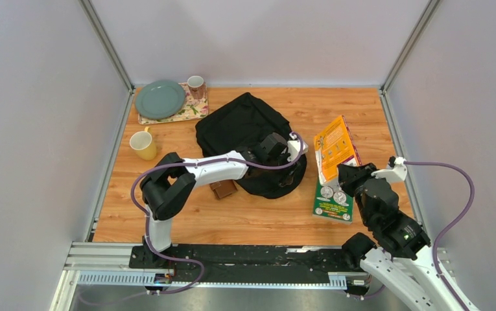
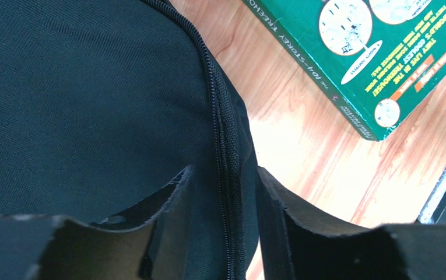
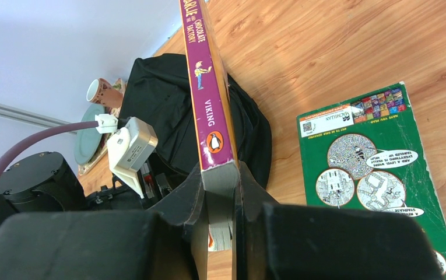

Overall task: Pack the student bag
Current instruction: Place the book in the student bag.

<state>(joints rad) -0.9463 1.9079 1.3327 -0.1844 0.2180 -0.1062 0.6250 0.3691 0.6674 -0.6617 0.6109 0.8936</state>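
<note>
Wooden tabletop (image 1: 251, 217) — student bag (image 1: 238, 126) mid-table — pale grey walls (image 1: 258, 39) on three sides.

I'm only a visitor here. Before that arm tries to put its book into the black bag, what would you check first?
1. Right claw grips the purple-spined book firmly: ok, it is shut on the book's lower end, with the book upright.
2. Backpack open to take the book: not ok, the visible stretch of zip looks closed.
3. Left claw lined up on the zip: ok, its open fingers straddle it.
4. Green book out of the way: ok, it lies flat on the table beside the backpack.
5. Brown wallet clear of the left arm: cannot tell, the arm passes over it.
</note>
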